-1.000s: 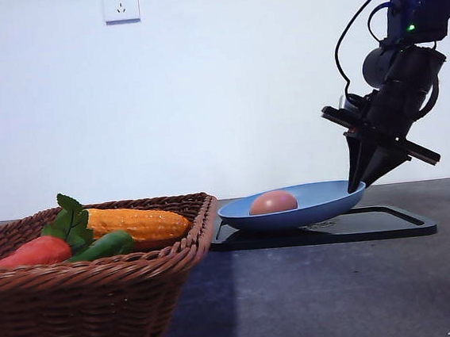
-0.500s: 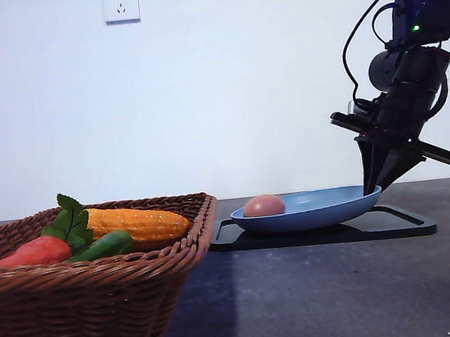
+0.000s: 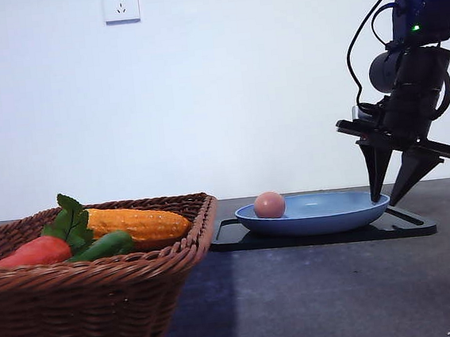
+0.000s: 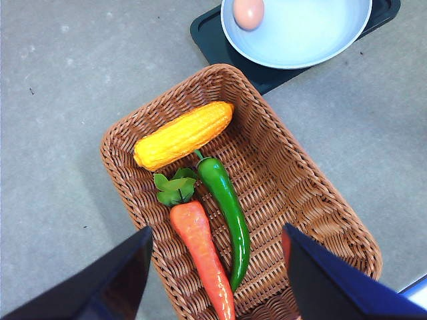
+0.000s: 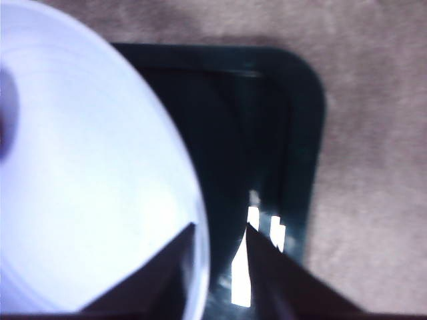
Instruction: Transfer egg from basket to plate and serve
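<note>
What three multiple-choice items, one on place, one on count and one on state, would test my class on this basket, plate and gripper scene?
1. Where is the egg?
A. in the basket
B. on the plate
C. on the bare table

2. How many vegetables lie in the basket?
A. one
B. three
C. five

3. How is the right gripper?
A. open at the plate's rim
B. shut on the egg
C. shut on the carrot

Answers:
1 B, the egg sits on the blue plate.
2 B, the corn, the green pepper and the carrot.
3 A, its fingers stand apart, either side of the rim.
</note>
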`<state>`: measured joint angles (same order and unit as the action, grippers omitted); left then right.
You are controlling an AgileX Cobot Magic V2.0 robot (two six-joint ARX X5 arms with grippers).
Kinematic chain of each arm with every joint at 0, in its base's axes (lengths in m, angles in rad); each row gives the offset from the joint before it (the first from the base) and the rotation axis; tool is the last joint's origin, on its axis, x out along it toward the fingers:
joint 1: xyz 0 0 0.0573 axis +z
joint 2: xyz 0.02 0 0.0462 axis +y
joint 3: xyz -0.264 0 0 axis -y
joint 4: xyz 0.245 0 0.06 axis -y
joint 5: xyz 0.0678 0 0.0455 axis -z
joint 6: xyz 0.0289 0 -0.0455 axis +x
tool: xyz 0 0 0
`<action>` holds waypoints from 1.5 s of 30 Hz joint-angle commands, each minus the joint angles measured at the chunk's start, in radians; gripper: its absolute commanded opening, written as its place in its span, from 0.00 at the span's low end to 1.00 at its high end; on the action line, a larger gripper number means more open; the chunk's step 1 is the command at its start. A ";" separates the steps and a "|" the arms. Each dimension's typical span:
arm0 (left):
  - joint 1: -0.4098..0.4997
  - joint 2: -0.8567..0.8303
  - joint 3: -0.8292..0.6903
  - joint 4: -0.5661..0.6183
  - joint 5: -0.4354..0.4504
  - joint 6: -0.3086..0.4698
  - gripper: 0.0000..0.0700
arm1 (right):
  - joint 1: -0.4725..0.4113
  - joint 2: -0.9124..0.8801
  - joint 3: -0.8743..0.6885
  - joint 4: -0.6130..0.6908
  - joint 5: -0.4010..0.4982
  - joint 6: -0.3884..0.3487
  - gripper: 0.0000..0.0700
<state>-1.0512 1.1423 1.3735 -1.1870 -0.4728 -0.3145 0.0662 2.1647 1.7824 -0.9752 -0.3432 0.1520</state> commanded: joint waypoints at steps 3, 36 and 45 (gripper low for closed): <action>-0.009 0.008 0.019 0.006 -0.008 -0.009 0.55 | -0.002 0.001 0.039 -0.013 0.003 -0.017 0.34; 0.671 -0.036 -0.166 0.420 0.417 0.331 0.00 | 0.463 -0.819 -0.288 0.035 0.507 -0.134 0.00; 0.862 -0.266 -0.512 0.708 0.582 0.234 0.00 | 0.497 -1.204 -0.789 0.434 0.509 -0.134 0.00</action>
<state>-0.1867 0.8824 0.8703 -0.5029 0.0939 -0.0521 0.5568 0.9749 1.0233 -0.5765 0.1611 0.0236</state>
